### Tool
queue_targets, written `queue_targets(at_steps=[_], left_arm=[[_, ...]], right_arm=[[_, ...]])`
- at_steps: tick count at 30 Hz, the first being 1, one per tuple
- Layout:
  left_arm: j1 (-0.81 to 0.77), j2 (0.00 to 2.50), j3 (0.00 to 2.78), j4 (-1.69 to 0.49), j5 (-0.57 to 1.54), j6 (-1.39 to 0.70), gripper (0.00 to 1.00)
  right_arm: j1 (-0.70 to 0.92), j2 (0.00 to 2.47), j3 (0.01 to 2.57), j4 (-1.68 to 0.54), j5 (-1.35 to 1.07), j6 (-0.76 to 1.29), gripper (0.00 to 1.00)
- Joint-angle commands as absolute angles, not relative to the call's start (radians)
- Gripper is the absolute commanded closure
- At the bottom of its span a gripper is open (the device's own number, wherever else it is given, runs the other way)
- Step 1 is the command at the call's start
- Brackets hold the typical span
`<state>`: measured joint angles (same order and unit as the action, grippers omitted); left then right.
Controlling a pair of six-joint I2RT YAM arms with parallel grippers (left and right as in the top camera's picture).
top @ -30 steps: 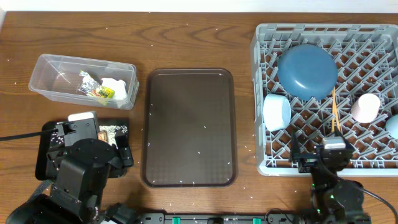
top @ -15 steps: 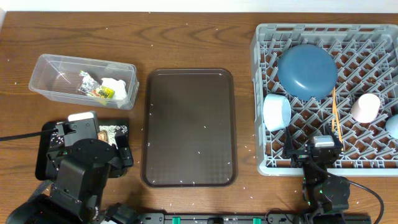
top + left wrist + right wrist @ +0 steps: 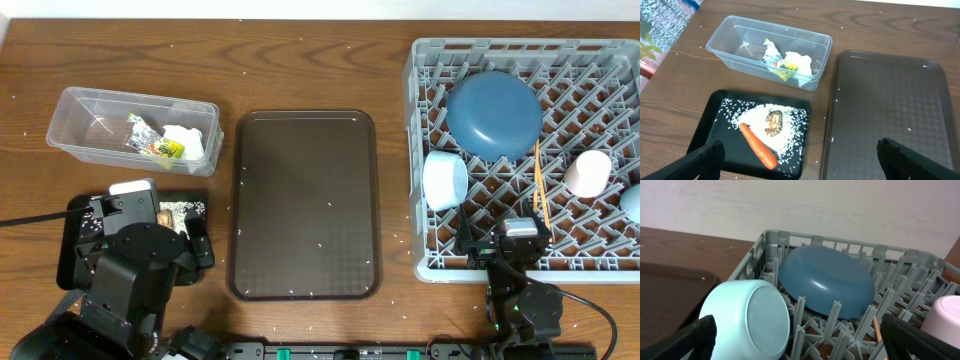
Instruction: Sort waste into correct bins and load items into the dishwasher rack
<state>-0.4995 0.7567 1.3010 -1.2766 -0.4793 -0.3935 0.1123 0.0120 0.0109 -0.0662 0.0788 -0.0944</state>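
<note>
The grey dishwasher rack [image 3: 600, 70] holds the blue bowl [image 3: 493, 113], white bowl [image 3: 444, 180], pink cup [image 3: 587, 172], light blue cup [image 3: 632, 200] and chopsticks [image 3: 541, 180]. My right gripper [image 3: 799, 325] stands open and empty at the rack's near edge, facing the bowls. The clear tub [image 3: 740, 40] contains the silvery wrapper [image 3: 774, 55] and tissue [image 3: 800, 62]. In the black tray [image 3: 710, 135] lie the carrot [image 3: 757, 146], rice [image 3: 790, 120] and a brown morsel [image 3: 773, 122]. My left gripper [image 3: 799, 150] hangs open above this tray, holding nothing.
A large brown serving tray [image 3: 305, 205] lies bare in the middle of the wooden table, between the bins and the rack. Stray rice grains dot the table [image 3: 300, 60] and the serving tray. A black cable runs off at the left.
The right arm shifted slightly to the left along the rack's near edge, then stopped. The left arm and all objects stayed where they were.
</note>
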Motion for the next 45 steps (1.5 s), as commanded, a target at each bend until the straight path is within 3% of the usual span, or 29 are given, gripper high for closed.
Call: queue_targets(at_steps=[1, 17, 21, 26, 32, 45], left_arm=[[-0.500, 0.757, 1.311, -1.279, -0.502, -0.406, 0.02], [-0.437, 0.719, 1.301, -1.266, -0.509, -0.398, 0.02], [-0.306, 0.645, 1.226, -1.119, -0.473, -0.377, 0.02], [-0.179, 0.510, 1.082, -0.875, -0.274, -0.155, 0.02], [-0.054, 0.345, 0.879, -0.698, -0.141, -0.082, 0.02], [-0.020, 0.024, 0.381, -0.334, -0.027, -0.087, 0.02]], right_arm=[[0.108, 0.005, 0.005, -0.065, 0.074, -0.091, 0.01], [0.108, 0.006, 0.005, -0.065, 0.074, -0.091, 0.01], [0.108, 0.007, 0.006, -0.065, 0.074, -0.091, 0.01], [0.108, 0.007, 0.005, -0.065, 0.074, -0.091, 0.01], [0.108, 0.007, 0.005, -0.065, 0.074, -0.091, 0.01], [0.108, 0.007, 0.006, -0.065, 0.074, -0.091, 0.01]])
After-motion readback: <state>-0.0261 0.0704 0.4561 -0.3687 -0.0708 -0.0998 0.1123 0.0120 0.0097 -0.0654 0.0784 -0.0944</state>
